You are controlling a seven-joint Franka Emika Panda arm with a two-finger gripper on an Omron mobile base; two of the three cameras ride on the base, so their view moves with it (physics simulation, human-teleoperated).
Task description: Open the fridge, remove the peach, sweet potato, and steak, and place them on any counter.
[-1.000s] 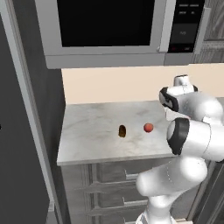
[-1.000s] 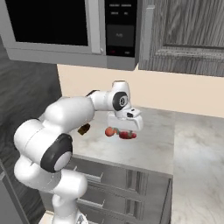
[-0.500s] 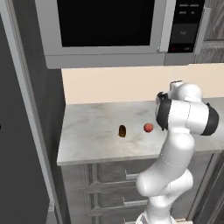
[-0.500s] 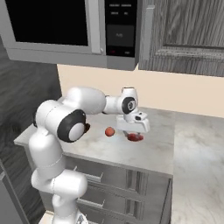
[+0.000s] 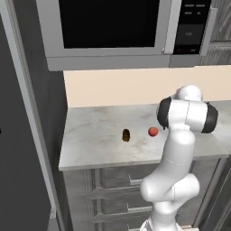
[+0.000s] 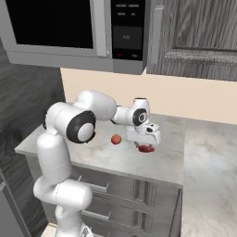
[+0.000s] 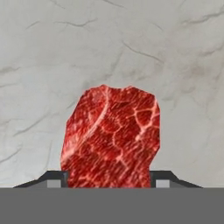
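Note:
The steak (image 7: 111,140), a marbled bright red slab, sits between my two finger tips, and my gripper (image 7: 109,180) is shut on it. From the right base, the gripper (image 6: 146,141) hangs just above the counter (image 6: 162,162) with the steak (image 6: 146,148) under it, to the right of the peach (image 6: 115,139). The peach (image 5: 153,131) and the dark brown sweet potato (image 5: 126,135) lie side by side on the marbled counter (image 5: 90,135). The dark fridge (image 5: 13,158) stands at the counter's left end.
A black-windowed microwave (image 5: 113,31) hangs over the counter, with a wood-grain wall cabinet (image 6: 194,37) to its right. Grey drawers with bar handles (image 5: 113,189) sit below the slab. My own arm (image 5: 180,149) blocks the counter's right part in the left base view.
The arm has swung right and a little down, carrying the steak away from the peach to just above the counter. Peach and sweet potato have not moved.

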